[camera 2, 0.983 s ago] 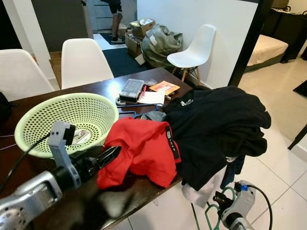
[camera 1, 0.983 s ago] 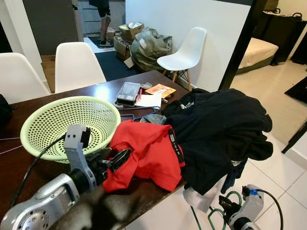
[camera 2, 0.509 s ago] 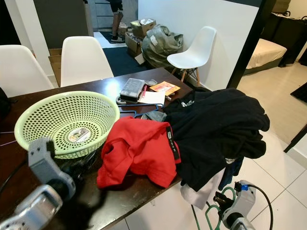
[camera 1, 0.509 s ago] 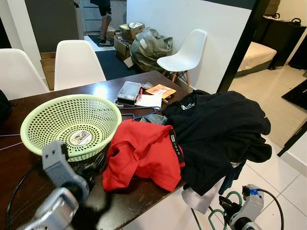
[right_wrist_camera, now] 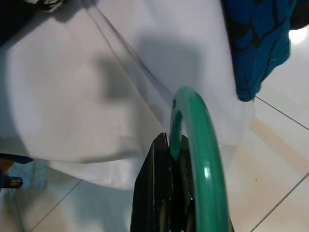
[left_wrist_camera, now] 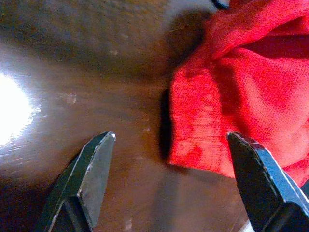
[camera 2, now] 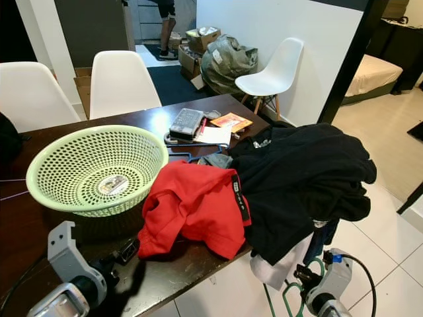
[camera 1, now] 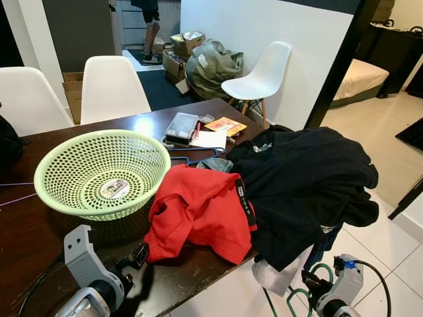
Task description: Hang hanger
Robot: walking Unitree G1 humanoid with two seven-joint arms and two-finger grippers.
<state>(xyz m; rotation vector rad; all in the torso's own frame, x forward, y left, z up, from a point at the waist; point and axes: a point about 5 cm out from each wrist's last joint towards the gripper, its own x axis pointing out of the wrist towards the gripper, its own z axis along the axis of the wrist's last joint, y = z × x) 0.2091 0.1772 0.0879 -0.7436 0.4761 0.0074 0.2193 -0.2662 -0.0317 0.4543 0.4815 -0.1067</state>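
right claw (right_wrist_camera: 169, 193): clenched on green hanger (right_wrist_camera: 198, 159), low beside counter (camera 1: 39, 231) edge, above floor tiles | left claw (left_wrist_camera: 169, 169): released, fingers wide, over dark counter just beside red shirt (camera 1: 198, 211) | black garment (camera 1: 304, 178): draped over counter edge | green basket (camera 1: 102, 173): on counter | white cloth (right_wrist_camera: 72, 96): probably hanging garment.

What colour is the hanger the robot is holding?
Green; the hanger shows best in the right wrist view, clamped in the right pincer.
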